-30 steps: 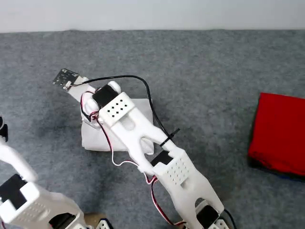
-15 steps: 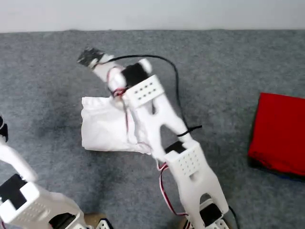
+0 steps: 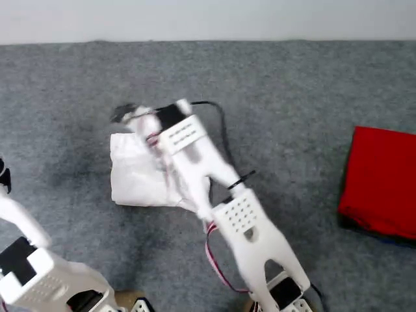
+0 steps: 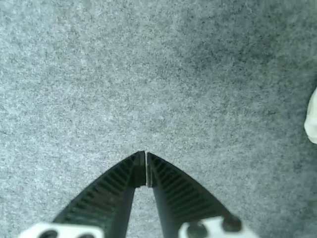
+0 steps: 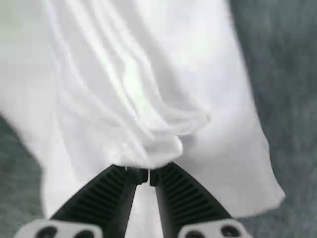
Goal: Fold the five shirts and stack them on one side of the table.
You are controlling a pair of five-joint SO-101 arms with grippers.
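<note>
1. Nearest you, the left arm [image 3: 39,273] sits at the table's near left corner. Its left gripper [image 4: 146,168] is clenched, the ribbed jaws meeting tip to tip with nothing between them. It hangs over bare grey table covering [image 3: 292,97]. A small pale edge of the white shirt [image 4: 312,116] shows at the margin of the left wrist view, well apart from those tips.

2. Next out, your right arm [image 3: 221,195] runs from the near edge diagonally toward the left and crosses over the white shirt [image 3: 136,175]. The shirt lies folded into a rumpled block left of centre, flat on the covering.

3. The right gripper [image 5: 148,176] is directly above that shirt, jaws drawn together. A puckered ridge of cloth [image 5: 158,144] lies touching the tips, and creases fan away from it across the shirt. You cannot tell from these views whether any cloth is pinched between the jaws.

4. Farther right, a folded red shirt [image 3: 383,182] rests at the table's right edge, well apart from both grippers. A dark strip [image 3: 364,227] shows under its near edge.

5. Farthest off, a pale wall [image 3: 208,19] bounds the table's far edge.
</note>
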